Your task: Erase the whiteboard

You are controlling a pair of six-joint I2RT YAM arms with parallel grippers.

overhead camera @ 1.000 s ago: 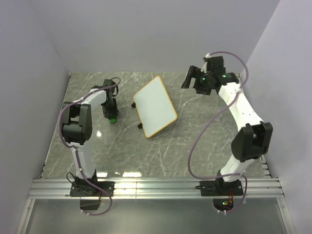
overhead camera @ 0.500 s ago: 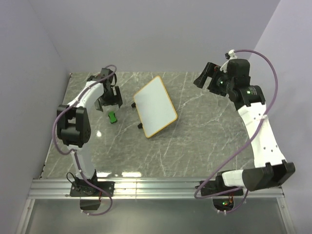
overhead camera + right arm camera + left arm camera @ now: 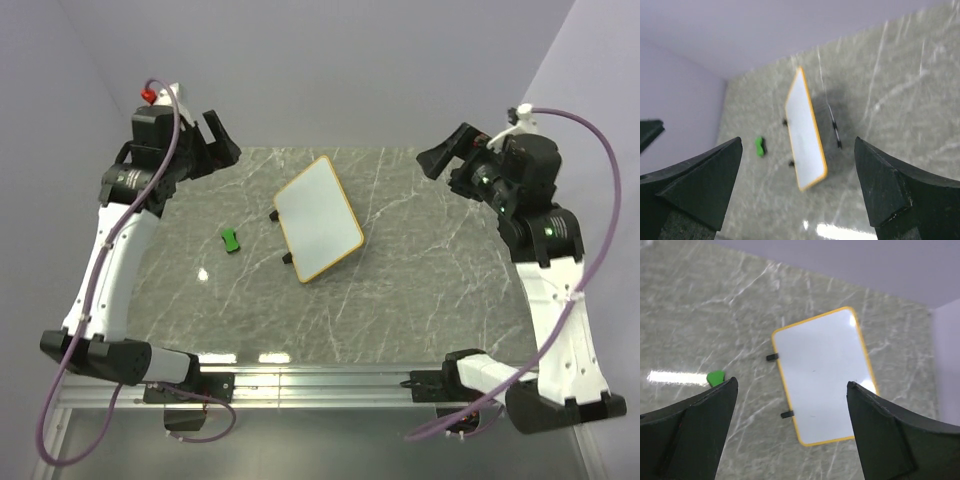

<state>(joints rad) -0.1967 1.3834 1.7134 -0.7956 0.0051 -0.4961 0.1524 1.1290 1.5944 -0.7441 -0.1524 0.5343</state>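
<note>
While both arms hang raised above the grey marble table [image 3: 430, 290], the wood-framed whiteboard [image 3: 318, 218] sits askew near its middle, a small green eraser [image 3: 231, 240] lying apart to its left. The left gripper [image 3: 221, 141] and right gripper [image 3: 446, 151] are both spread wide, holding nothing.

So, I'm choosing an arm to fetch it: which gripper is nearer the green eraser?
Left. The left gripper hangs raised at the far left, just beyond the eraser; the right gripper is raised far right, across the whiteboard.
</note>
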